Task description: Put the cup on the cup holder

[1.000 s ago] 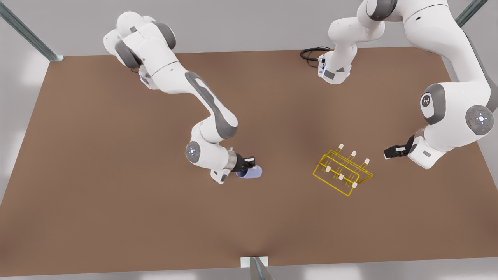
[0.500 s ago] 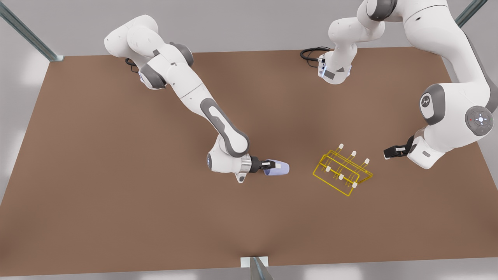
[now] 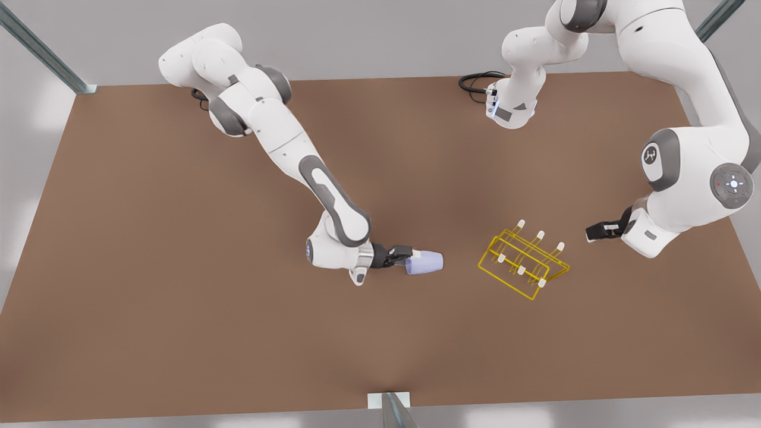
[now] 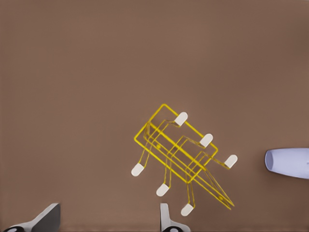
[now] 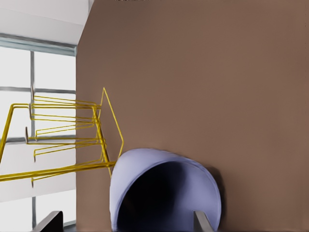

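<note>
The pale lavender-blue cup (image 3: 428,262) lies sideways on the brown table, let go by my right gripper (image 3: 410,257), which is open near its rim. In the right wrist view the cup's open mouth (image 5: 164,193) faces the camera between the fingers of the right gripper (image 5: 126,223). The yellow wire cup holder (image 3: 523,264) with white-capped prongs stands on the front view's right of the cup, about a cup's length away; the holder (image 5: 63,140) lies beyond the cup. My left gripper (image 3: 594,233) waits open past the holder (image 4: 178,154), its fingers (image 4: 48,220) wide apart; the cup (image 4: 289,162) is at the frame's edge.
A black cable (image 3: 475,80) coils by the far arm base. A metal post (image 3: 389,409) stands at the table's near edge. Bare brown tabletop (image 3: 178,309) spreads across the front view's left and near side.
My right arm carried the cup toward the front view's right, closer to the holder, and turned its wrist so the cup lies level. The left arm stayed put.
</note>
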